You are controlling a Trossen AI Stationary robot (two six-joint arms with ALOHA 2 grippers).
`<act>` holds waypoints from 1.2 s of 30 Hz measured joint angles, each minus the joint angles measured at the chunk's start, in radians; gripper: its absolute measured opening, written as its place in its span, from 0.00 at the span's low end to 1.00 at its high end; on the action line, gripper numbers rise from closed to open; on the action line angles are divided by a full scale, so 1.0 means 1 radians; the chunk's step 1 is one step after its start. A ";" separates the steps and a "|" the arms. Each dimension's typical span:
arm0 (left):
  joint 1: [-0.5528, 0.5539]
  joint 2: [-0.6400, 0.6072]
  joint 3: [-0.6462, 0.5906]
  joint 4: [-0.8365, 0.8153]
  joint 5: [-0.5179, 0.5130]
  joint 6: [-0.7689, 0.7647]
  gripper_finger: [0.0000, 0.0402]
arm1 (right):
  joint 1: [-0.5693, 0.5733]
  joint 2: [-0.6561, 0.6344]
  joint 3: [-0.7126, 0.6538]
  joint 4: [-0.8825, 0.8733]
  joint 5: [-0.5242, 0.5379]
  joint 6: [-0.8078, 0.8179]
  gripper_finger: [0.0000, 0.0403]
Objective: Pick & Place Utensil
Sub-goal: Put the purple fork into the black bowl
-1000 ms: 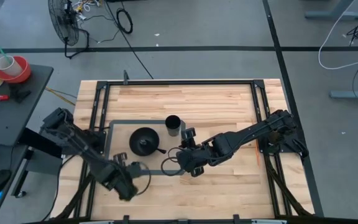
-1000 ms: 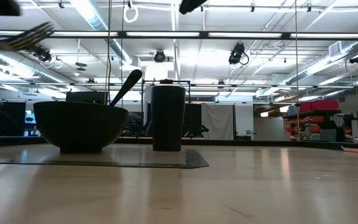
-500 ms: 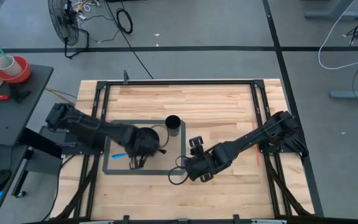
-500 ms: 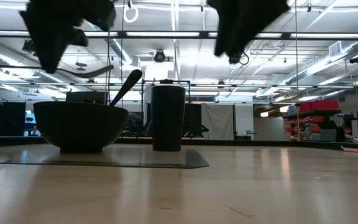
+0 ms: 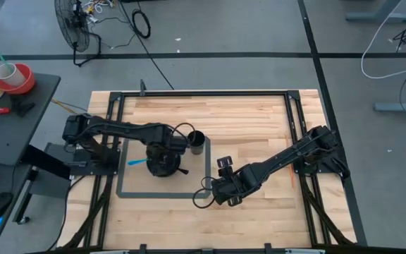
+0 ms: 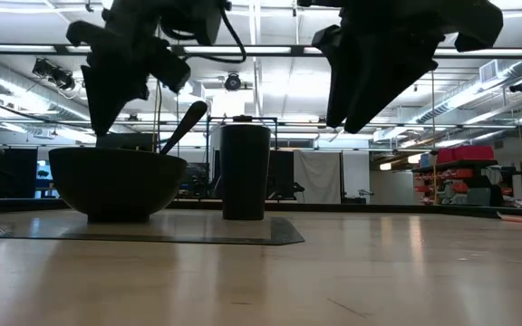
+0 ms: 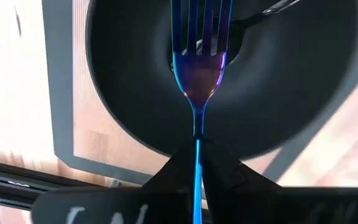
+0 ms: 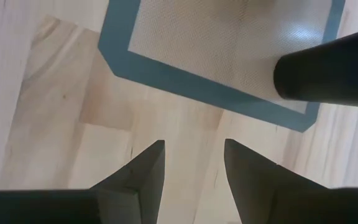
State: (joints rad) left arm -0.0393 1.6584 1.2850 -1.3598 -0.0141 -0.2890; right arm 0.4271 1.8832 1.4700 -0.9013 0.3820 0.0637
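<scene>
We see the left gripper point(image 7: 197, 163) clamped on a blue iridescent fork point(image 7: 197, 74), its tines held over the black bowl point(image 5: 162, 161) at centre-left of the high view. A dark utensil point(image 6: 182, 126) leans on the bowl's rim. The bowl sits on a grey-bordered mat point(image 5: 128, 192), with a black cup point(image 5: 197, 143) just beside it at the mat's upper right corner. Our right gripper point(image 8: 192, 163) hangs, fingers apart, above bare wood near the mat's lower right corner point(image 8: 118, 65). The wooden table point(image 5: 259, 120) lies open to the right.
</scene>
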 joint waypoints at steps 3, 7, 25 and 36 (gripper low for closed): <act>-0.003 0.031 0.000 0.000 0.001 0.011 0.04 | 0.000 0.000 -0.001 0.006 -0.002 0.000 0.42; -0.004 0.067 0.000 -0.003 -0.002 0.021 0.04 | 0.000 0.000 -0.001 0.021 -0.007 0.000 0.42; -0.009 0.078 -0.114 0.094 -0.029 0.038 0.04 | 0.000 0.000 -0.001 0.041 -0.009 0.006 0.42; -0.007 0.078 -0.112 0.156 -0.030 0.050 0.05 | -0.003 0.000 -0.001 0.081 -0.009 -0.008 0.42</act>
State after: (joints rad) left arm -0.0467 1.7363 1.1732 -1.2042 -0.0440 -0.2393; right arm 0.4244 1.8832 1.4693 -0.8200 0.3734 0.0559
